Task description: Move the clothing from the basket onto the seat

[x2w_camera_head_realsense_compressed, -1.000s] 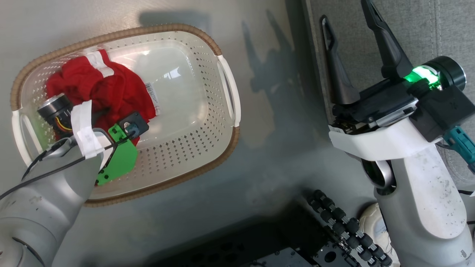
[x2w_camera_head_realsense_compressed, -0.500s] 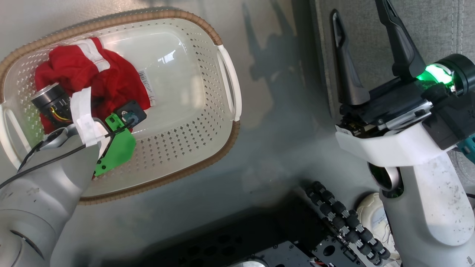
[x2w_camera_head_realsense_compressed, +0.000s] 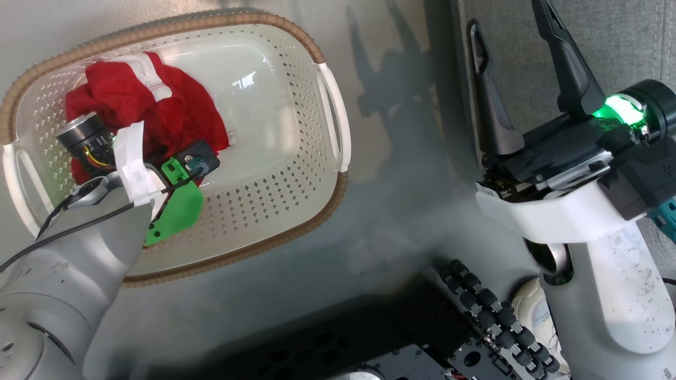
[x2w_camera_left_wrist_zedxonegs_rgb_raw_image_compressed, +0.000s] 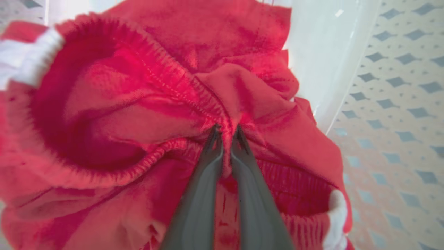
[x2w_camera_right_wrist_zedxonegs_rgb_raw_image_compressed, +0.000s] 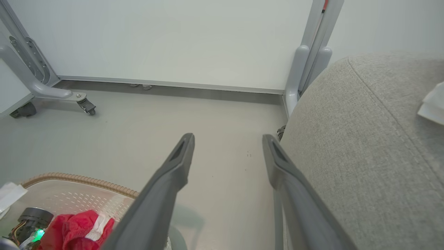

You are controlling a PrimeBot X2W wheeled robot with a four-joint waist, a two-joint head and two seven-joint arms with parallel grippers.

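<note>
- On the grey floor (x2w_camera_head_realsense_compressed: 401, 221), seen from the head, how does the basket (x2w_camera_head_realsense_compressed: 274, 200) lie?
- Its long axis goes across the view from one white handle to the other, with the right end a little higher. The clothing (x2w_camera_head_realsense_compressed: 169, 105) is a crumpled red heap in its left half, and the right half is bare plastic. I cannot give a long axis for the heap itself. A white stripe lies at its far end. The left arm (x2w_camera_head_realsense_compressed: 79, 253) reaches down into the heap and hides its own fingers.
- And the right gripper (x2w_camera_head_realsense_compressed: 507, 16)?
- It points up the view, over the edge of the seat (x2w_camera_head_realsense_compressed: 623, 42). Its fingers are spread wide and hold nothing.
- What does the left wrist view give?
- The left gripper (x2w_camera_left_wrist_zedxonegs_rgb_raw_image_compressed: 225, 133) is pinched narrow on a fold of the clothing (x2w_camera_left_wrist_zedxonegs_rgb_raw_image_compressed: 138, 104), right on the elastic waistband. The round opening of the waistband lies to the left, and the perforated basket (x2w_camera_left_wrist_zedxonegs_rgb_raw_image_compressed: 399, 104) wall is at the right.
- And the right wrist view?
- The right gripper (x2w_camera_right_wrist_zedxonegs_rgb_raw_image_compressed: 228, 139) stands wide above the floor. The seat (x2w_camera_right_wrist_zedxonegs_rgb_raw_image_compressed: 364, 139) is at the right, and the basket (x2w_camera_right_wrist_zedxonegs_rgb_raw_image_compressed: 79, 180) with the clothing (x2w_camera_right_wrist_zedxonegs_rgb_raw_image_compressed: 69, 225) is at the lower left.
- What differs from half a second ago?
- Then a label on the basket bottom showed beside the cloth. Now the cloth nearly covers it. The right gripper is as wide as before.
</note>
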